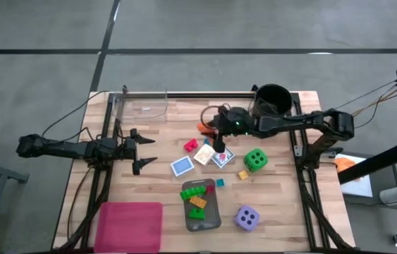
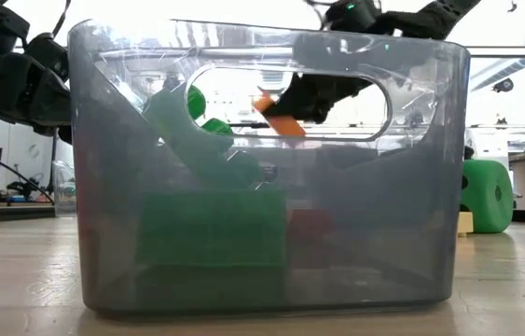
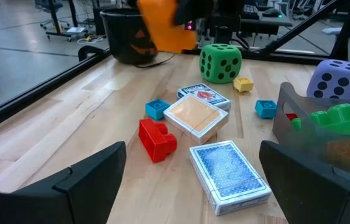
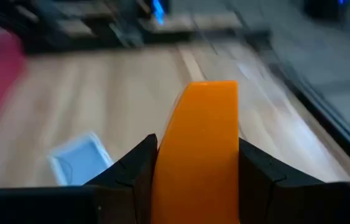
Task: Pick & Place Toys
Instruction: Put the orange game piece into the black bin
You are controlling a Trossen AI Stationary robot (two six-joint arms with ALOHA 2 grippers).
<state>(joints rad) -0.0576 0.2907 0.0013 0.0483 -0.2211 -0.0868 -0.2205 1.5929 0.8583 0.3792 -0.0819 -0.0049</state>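
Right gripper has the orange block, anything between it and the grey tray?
Nothing tall. The right gripper holds the orange block lifted above the cards. Only flat cards and small blocks lie on the table toward the grey tray, which already holds green blocks.

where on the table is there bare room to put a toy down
Bare wood lies between the left gripper and the blue card, and along the near edge between the pink tray and the grey bin. The middle is crowded, under the right gripper holding an orange block.
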